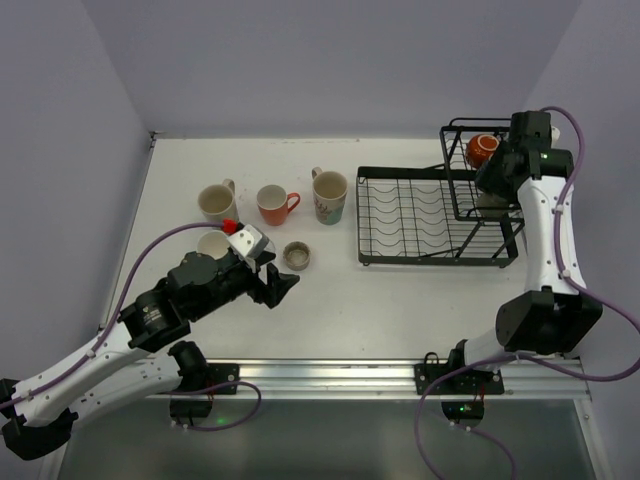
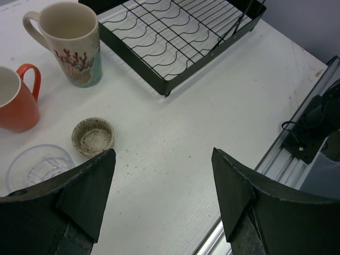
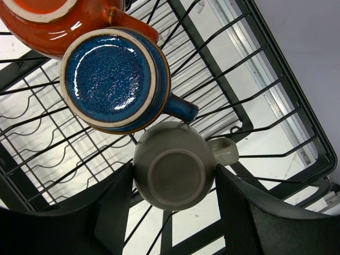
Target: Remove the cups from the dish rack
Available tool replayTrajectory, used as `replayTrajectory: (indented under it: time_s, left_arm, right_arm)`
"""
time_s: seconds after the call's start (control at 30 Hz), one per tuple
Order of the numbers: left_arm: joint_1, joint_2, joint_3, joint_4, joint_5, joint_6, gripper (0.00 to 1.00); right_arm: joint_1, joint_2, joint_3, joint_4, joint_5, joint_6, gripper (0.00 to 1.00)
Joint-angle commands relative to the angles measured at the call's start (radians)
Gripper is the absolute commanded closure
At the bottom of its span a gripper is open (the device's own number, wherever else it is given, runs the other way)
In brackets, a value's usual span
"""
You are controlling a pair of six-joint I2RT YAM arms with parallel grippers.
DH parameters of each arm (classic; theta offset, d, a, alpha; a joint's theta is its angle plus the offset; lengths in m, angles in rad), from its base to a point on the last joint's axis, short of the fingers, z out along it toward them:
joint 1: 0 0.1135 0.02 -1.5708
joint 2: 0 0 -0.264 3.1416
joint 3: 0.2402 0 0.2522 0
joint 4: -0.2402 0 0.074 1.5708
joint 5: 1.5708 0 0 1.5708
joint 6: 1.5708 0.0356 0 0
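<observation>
**R gripper closed on beige cup in basket, L open and idle**

Nearest the bases, L gripper (image 1: pixel 275 282) hangs high over the table (image 1: pixel 400 310), jaws wide apart w/ nothing between them. Just past it are a clear glass (image 2: pixel 37 167) and a small speckled cup (image 2: pixel 93 136), side by side. Farther back, three mugs stand upright in a row, each apart: cream mug (image 1: pixel 215 203), orange mug (image 1: pixel 272 205), patterned mug (image 1: pixel 329 196). Right of them is the dish rack (image 1: pixel 400 172), w/ its raised basket (image 1: pixel 455 128) at the far end. The basket holds an orange-red cup (image 3: pixel 58 26), blue cup (image 3: pixel 114 79) and beige cup (image 3: pixel 170 175), touching in a line, the last two w/ bases toward the wrist cam. R gripper (image 3: pixel 172 212) is in the basket — fingers (image 3: pixel 114 212) snug vs both sides of the beige cup, closed on it.
</observation>
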Motion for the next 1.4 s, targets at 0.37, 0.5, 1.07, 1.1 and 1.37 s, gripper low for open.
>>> replayTrajectory:
  time_s: [0.37,0.5,1.07,1.1,1.37]
  left_arm:
    - [-0.003,0.004,-0.008,0.011,-0.016,0.025,0.23]
    - [-0.003,0.006,-0.008,0.011,-0.017,0.025,0.23]
    - [-0.003,0.0,-0.009,0.009,-0.014,0.025,0.22]
    - [-0.003,0.0,-0.011,0.009,-0.014,0.025,0.22]
    - [-0.003,0.001,-0.011,0.007,-0.016,0.024,0.22]
  right_arm:
    - [0.023,-0.091,0.018,0.011,-0.049,-0.011,0.64]
    - [0.026,-0.1,0.037,-0.006,-0.044,-0.004,0.63]
    - [0.04,-0.005,-0.006,-0.092,0.068,0.009,0.13]
    - [0.04,-0.003,-0.009,-0.086,0.068,0.007,0.1]
    - [0.039,0.058,0.001,-0.055,0.058,0.029,0.07]
